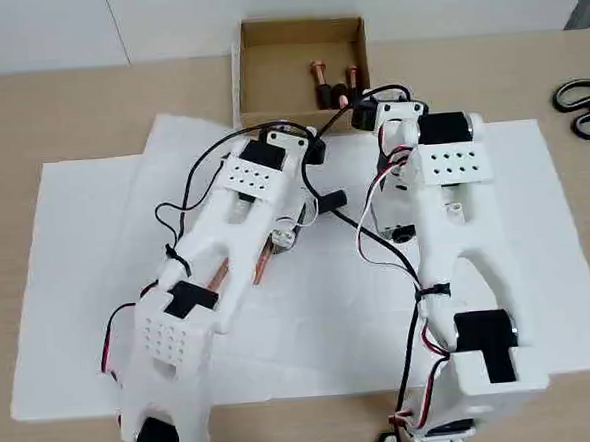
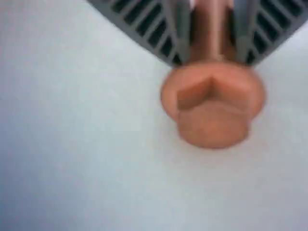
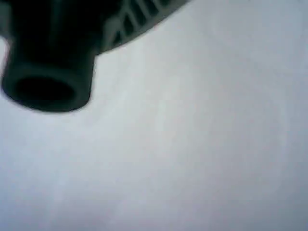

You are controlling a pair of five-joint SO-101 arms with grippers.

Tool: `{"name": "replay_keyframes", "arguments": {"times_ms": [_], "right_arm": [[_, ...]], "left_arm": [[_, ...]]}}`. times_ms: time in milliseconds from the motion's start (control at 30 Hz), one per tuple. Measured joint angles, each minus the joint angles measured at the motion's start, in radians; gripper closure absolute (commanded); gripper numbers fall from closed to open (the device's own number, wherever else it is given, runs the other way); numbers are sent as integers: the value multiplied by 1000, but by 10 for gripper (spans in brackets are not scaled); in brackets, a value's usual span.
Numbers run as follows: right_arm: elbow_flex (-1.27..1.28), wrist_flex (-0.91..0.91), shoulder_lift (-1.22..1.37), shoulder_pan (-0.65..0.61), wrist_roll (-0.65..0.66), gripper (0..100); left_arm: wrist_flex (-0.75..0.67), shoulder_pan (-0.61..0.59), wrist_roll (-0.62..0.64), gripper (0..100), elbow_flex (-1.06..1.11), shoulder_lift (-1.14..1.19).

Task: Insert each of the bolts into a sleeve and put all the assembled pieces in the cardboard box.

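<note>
- Evidently the left claw (image 2: 211,41) clamps a copper bolt (image 2: 211,106), head outward, above white paper (image 2: 72,154);
- right claw (image 3: 62,24) seemingly grips a black sleeve (image 3: 48,77);
- cardboard box (image 1: 253,78), at the table's (image 1: 48,106) far edge, holds assembled pieces (image 1: 323,85).

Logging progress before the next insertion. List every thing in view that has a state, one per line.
Left fingers: shut on the bolt.
Bolt: gripped by its shank, head sticking out, not in a sleeve.
Right fingers: shut on the sleeve.
Sleeve: held, visible end hollow, no bolt showing.
Box: open, with assembled pieces inside.
</note>
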Motion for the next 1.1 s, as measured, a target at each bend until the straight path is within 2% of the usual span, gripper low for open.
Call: {"name": "replay_keyframes", "arguments": {"times_ms": [167, 667, 867, 1100], "right_arm": [[0, 0, 0, 0, 0, 994], [0, 0, 0, 0, 0, 994], [0, 0, 0, 0, 0, 994], [0, 0, 0, 0, 0, 994]], "left_arm": [[51, 0, -6, 989, -61, 17], [68, 0, -25, 993, -75, 20], [138, 5, -54, 993, -169, 32], [146, 5, -64, 993, -232, 32]]}}
